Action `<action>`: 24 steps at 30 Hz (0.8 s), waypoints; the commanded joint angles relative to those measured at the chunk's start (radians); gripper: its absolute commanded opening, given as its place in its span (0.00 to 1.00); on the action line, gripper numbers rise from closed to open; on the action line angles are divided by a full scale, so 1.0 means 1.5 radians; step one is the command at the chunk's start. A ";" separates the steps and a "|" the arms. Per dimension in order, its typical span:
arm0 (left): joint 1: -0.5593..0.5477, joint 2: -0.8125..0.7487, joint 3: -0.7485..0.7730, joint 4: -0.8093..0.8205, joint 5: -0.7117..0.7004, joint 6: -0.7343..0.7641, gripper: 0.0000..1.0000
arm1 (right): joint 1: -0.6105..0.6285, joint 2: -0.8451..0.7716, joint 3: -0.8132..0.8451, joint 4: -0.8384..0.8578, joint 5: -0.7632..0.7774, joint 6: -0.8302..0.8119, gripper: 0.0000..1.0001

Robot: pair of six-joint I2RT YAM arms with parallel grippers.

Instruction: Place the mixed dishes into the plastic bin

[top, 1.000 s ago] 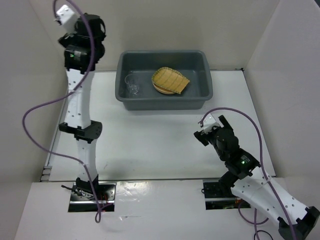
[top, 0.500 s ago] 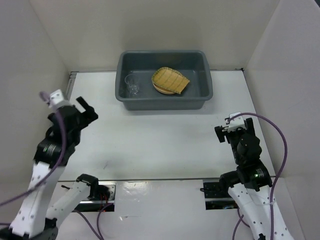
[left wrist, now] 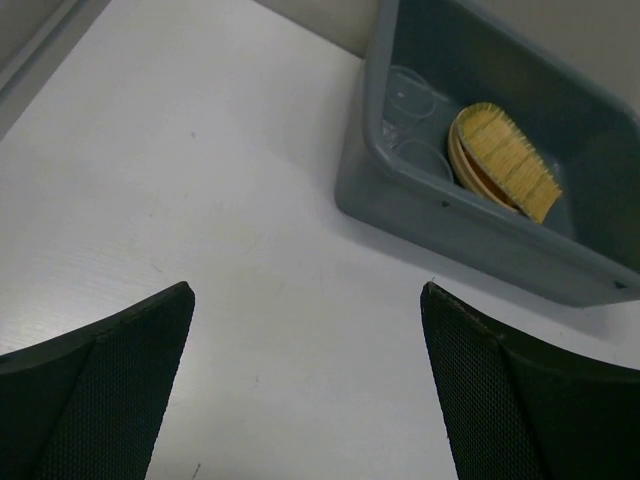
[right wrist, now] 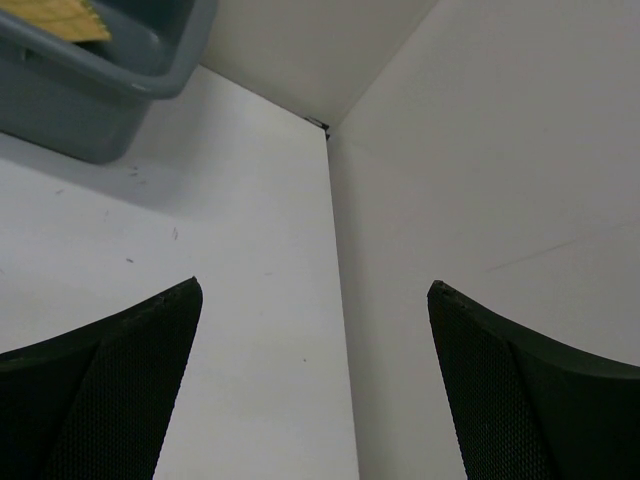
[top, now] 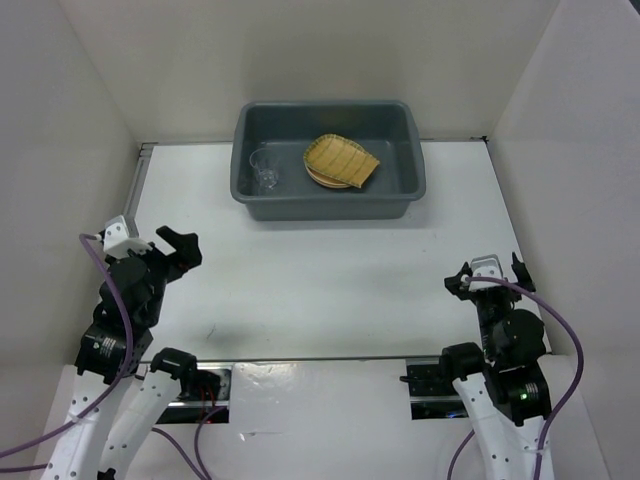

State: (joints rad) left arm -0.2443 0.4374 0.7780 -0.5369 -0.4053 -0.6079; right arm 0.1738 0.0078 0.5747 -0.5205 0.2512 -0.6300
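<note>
The dark grey plastic bin (top: 325, 207) stands at the far middle of the table. Inside it lies the yellow ribbed tray (top: 342, 160) on top of an orange plate (top: 322, 181), with a clear glass cup (top: 264, 170) at the bin's left end. The left wrist view shows the bin (left wrist: 470, 235), the tray (left wrist: 505, 160) and the clear cup (left wrist: 410, 95). My left gripper (top: 160, 250) (left wrist: 307, 300) is open and empty over the near left of the table. My right gripper (top: 488, 275) (right wrist: 315, 290) is open and empty at the near right, far from the bin.
White walls enclose the table on the left, back and right (right wrist: 480, 180). The right gripper is close to the right wall's foot. A corner of the bin (right wrist: 110, 90) shows at the upper left of the right wrist view. Both arm bases sit at the near edge.
The left arm has swung down from beside the bin's left end to the near left. The right gripper has drawn back toward the near right. Both stayed open.
</note>
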 commanded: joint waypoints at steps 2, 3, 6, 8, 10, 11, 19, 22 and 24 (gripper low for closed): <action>0.003 -0.035 0.006 0.044 0.003 -0.023 1.00 | -0.025 -0.051 0.012 -0.032 -0.051 -0.028 0.98; 0.003 -0.042 0.006 0.038 0.003 -0.023 1.00 | -0.025 -0.051 0.012 -0.039 -0.060 -0.028 0.98; 0.003 -0.064 0.012 0.032 -0.012 -0.023 1.00 | -0.025 -0.051 0.012 -0.064 -0.084 -0.034 0.98; 0.003 -0.071 0.012 0.024 -0.012 -0.031 1.00 | -0.025 -0.051 0.012 -0.081 -0.090 -0.044 0.98; 0.003 -0.079 0.012 0.017 -0.012 -0.040 1.00 | -0.031 -0.051 -0.007 -0.088 -0.074 -0.060 0.98; 0.003 -0.087 0.012 0.010 -0.012 -0.040 1.00 | -0.031 -0.051 -0.015 -0.088 -0.064 -0.060 0.98; 0.003 -0.116 0.012 -0.028 -0.018 -0.047 1.00 | -0.031 -0.051 -0.044 -0.126 0.087 -0.068 0.98; 0.003 -0.099 0.012 -0.028 -0.012 -0.035 1.00 | -0.037 -0.051 -0.028 -0.155 0.135 -0.048 0.98; 0.003 -0.085 0.012 -0.015 -0.012 -0.034 1.00 | -0.037 -0.051 -0.006 -0.166 0.144 -0.018 0.98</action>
State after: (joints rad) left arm -0.2443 0.4294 0.7784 -0.4850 -0.3981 -0.6109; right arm 0.1719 0.0078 0.5701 -0.5331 0.2516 -0.6708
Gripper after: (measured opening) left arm 1.001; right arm 0.977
